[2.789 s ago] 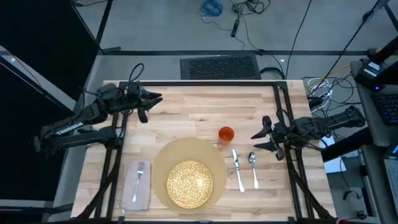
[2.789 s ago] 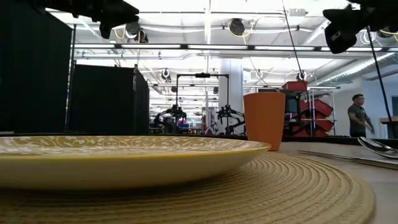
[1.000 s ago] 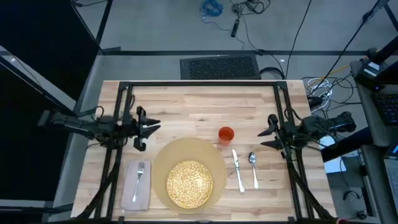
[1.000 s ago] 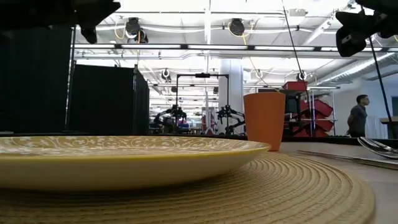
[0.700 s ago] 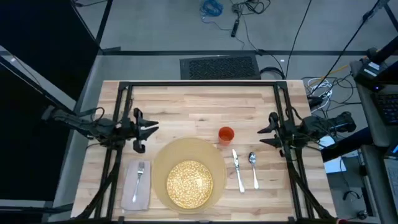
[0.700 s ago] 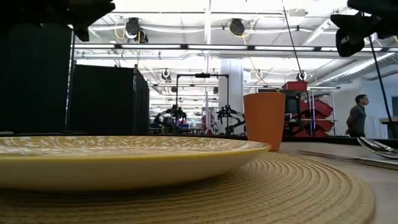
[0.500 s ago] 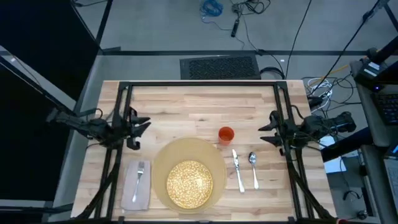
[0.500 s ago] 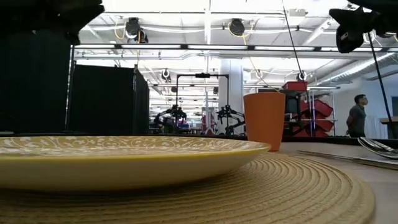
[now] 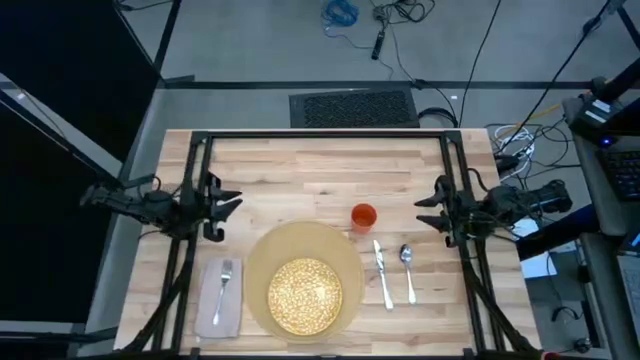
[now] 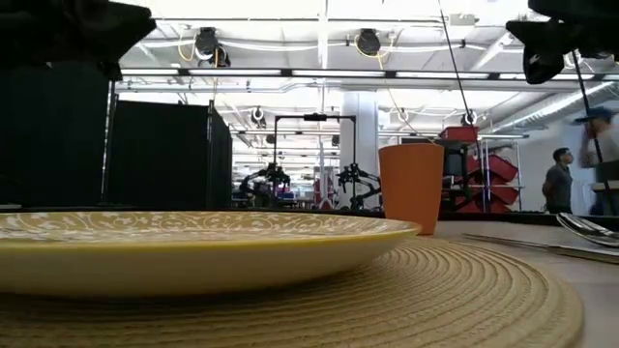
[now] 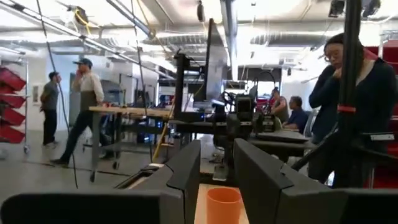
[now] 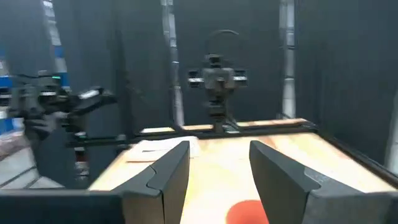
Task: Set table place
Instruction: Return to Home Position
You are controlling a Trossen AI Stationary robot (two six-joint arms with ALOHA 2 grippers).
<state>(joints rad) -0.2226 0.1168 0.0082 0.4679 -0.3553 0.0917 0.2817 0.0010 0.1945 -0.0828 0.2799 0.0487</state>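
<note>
The left gripper (image 9: 222,212) hangs open and empty over the table's (image 9: 320,170) left rail. The right gripper (image 9: 424,212) hangs open and empty over the right rail. Between them, near the front edge, the plate (image 9: 305,293) sits on the mat (image 9: 258,262). To the left, the fork (image 9: 224,280) lies on the napkin (image 9: 212,315). To the right lie the knife (image 9: 382,272), then the spoon (image 9: 408,268), with the cup (image 9: 363,215) by the mat's far right edge.

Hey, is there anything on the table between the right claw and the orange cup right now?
Nothing visible. In the high view only bare table separates the open right claw from the cup; the knife and spoon lie off that line, nearer the front edge.
</note>
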